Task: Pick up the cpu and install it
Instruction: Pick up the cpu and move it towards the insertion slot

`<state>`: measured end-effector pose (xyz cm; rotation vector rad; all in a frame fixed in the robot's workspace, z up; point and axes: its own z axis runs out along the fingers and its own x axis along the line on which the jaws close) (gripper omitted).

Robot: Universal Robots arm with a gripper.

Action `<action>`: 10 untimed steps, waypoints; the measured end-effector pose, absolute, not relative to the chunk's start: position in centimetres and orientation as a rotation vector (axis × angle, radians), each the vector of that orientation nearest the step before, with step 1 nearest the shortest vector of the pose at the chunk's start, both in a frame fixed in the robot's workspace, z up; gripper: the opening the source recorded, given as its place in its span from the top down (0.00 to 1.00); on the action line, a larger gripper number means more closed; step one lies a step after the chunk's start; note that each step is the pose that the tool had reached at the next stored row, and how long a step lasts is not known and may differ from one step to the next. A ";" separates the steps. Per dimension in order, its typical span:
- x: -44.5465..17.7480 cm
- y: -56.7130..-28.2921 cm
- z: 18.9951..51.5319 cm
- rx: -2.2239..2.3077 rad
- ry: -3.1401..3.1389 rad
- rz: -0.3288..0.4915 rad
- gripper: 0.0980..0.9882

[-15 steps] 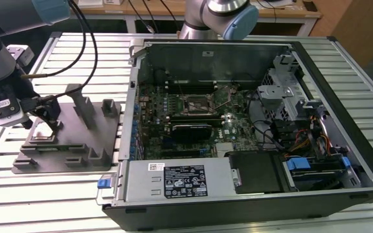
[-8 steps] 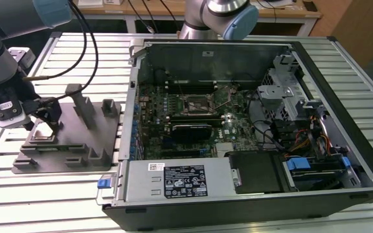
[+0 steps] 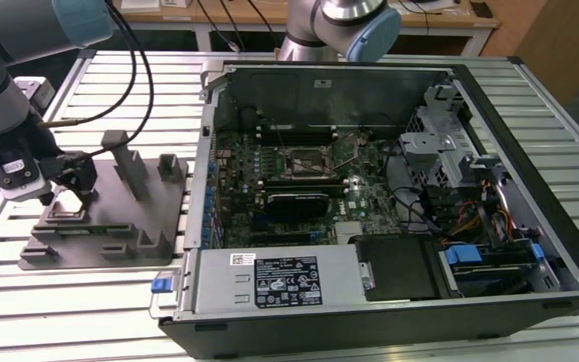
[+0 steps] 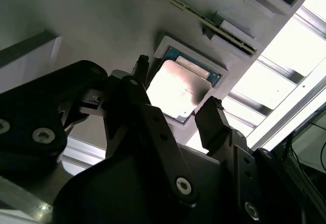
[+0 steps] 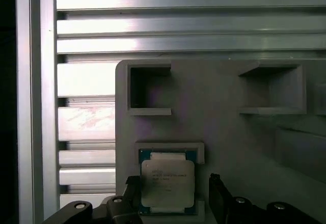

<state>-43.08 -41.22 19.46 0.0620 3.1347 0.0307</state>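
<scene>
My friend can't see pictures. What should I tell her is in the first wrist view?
A shiny square cpu lies flat in a recess of a grey plastic holder tray, with the gripper close to it, its black jaws open, one on each side of the chip. The tray sits on a table of silver metal slats.

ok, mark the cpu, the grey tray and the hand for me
cpu [image 5: 168,183], first wrist view, middle of its metal top.
grey tray [image 3: 103,213], exterior view, bare flat base.
hand [image 4: 177,83], second wrist view, midway between its fingertips.
</scene>
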 end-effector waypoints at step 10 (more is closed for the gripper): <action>-43.3 -41.2 18.8 0.062 3.135 0.031 0.38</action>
